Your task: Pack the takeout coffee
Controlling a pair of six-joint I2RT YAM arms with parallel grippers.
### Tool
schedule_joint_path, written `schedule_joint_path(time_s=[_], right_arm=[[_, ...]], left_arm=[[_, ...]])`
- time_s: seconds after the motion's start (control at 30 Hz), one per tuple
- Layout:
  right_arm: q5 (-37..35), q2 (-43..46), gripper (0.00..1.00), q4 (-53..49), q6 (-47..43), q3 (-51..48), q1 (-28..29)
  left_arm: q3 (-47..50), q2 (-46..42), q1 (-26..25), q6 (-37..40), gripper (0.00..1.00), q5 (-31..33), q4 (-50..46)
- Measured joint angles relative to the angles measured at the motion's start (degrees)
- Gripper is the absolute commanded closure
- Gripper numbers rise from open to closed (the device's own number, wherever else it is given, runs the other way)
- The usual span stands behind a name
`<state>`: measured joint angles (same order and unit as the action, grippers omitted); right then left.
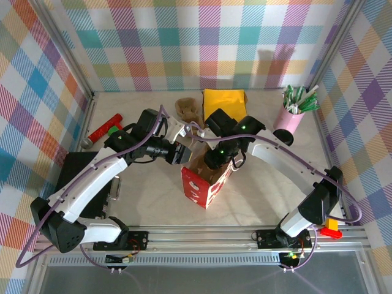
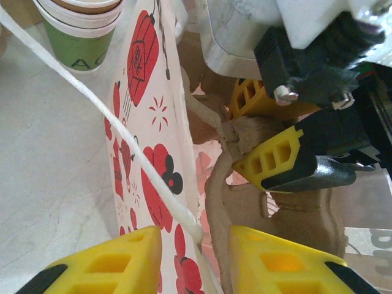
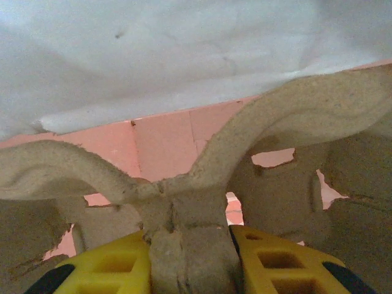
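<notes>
A red-and-white flowered paper bag stands open at the table's middle. My right gripper reaches down into it, shut on the centre post of a brown pulp cup carrier whose cup holes show the bag's pink floor. My left gripper stands open at the bag's left rim, straddling the bag wall, its white cord handle and the carrier's edge. A round black top sits beside the pink cup; I cannot tell whether it is the takeout coffee.
A stack of lidless white-and-green cups stands just behind the bag. At the back lie a yellow cloth, a brown pulp piece and a pink cup of sticks. A red cylinder and a black pad lie left.
</notes>
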<state>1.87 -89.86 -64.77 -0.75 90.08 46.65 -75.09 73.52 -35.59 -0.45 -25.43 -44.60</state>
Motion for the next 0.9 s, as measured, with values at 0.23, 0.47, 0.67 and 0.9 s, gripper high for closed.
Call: schedule_joint_path(time_s=[0.23,0.47,0.67,0.9], right_arm=[[-0.4,-0.1,0.68,0.0,-2.5,0.0,0.5],[0.2,0.0,0.68,0.3,-6.1,0.0,0.6],[2.4,1.8,0.68,3.0,-8.4,-0.2,0.6],[3.3,4.9,0.68,4.8,-11.3,-0.5,0.6]], left_arm=[[1.2,0.0,0.0,0.0,0.86,-0.4,0.8],[1.8,-0.1,0.0,-0.1,0.91,-0.6,1.3],[1.8,-0.2,0.0,-0.1,0.92,-0.7,1.4],[1.8,-0.2,0.0,-0.1,0.92,-0.7,1.4]])
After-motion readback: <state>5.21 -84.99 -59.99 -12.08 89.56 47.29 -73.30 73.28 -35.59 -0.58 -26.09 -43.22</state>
